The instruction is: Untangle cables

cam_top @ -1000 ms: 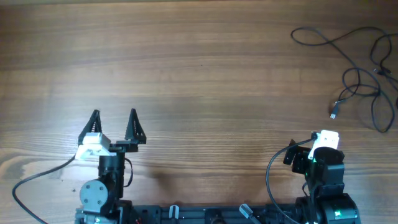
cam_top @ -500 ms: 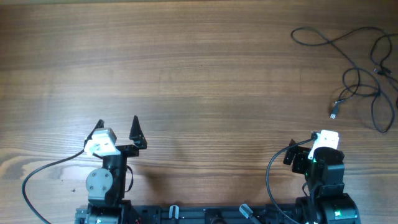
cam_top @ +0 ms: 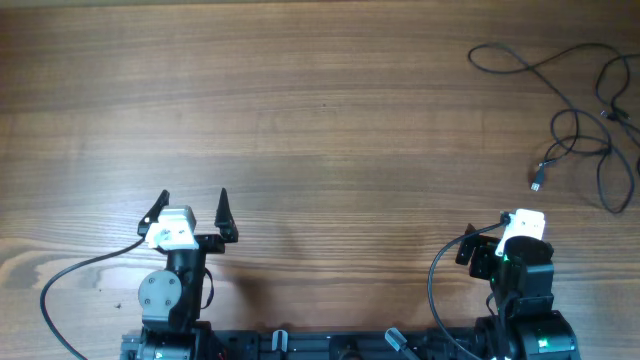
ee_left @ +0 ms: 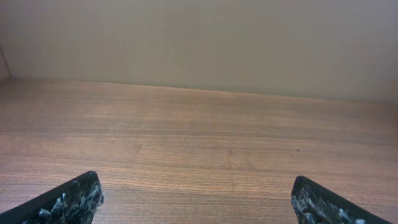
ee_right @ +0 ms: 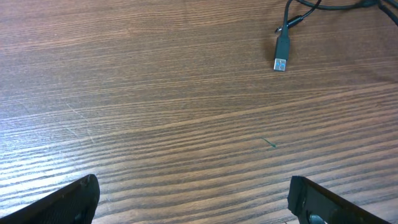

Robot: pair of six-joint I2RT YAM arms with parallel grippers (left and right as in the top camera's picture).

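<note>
Near edge, robot's base. Left claw (cam_top: 192,200) wide open, nothing between the fingers; its wrist view shows only bare desk (cam_top: 320,100) and a wall beyond. Right claw (ee_right: 194,186) also spread wide and empty, hovering low over the wood.

Just ahead of the right claw: the free plug end (ee_right: 281,59) of one lead, lying flat on the desk, a little right of the claw's centre line. Its silvery tip points back toward the claw, and its long axis runs nearly straight away, tilted slightly. The cord leaves the plug on the far side.

Farther out, right far corner: the cables (cam_top: 608,117), thin dark cords in loose overlapping loops, with several crossings. One long strand trails left along the far side, and part of the tangle runs off the right edge of the overhead view. How many cords there are, I cannot tell.

Judgement: the right arm is much the nearer; the left is well apart, across the desk. A forward reach, slightly right, would put the fingers astride the plug, crosswise to its axis.

Containers: none in view.
</note>
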